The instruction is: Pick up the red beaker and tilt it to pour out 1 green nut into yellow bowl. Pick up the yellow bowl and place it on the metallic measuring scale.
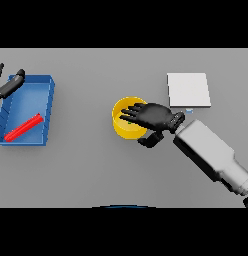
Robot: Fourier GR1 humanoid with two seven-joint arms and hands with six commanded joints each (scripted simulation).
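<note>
Right arm [213,155], nearest the viewer, reached in from the lower right across the grey counter [96,170]. Blue tray [46,92] at far left held the red beaker [23,127], lying on its side. White scale [188,90] sat at upper right. Yellow bowl [127,129] stood centrally; the right hand [153,116] lay over its rim, fingers spread straight, thumb below. Left hand [8,86], fingers straight, hung at the tray's far corner.

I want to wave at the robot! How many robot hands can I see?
2. The right robot hand reaches over the yellow bowl in the middle. The left robot hand is at the far left edge, over the blue tray, partly cut off.
</note>
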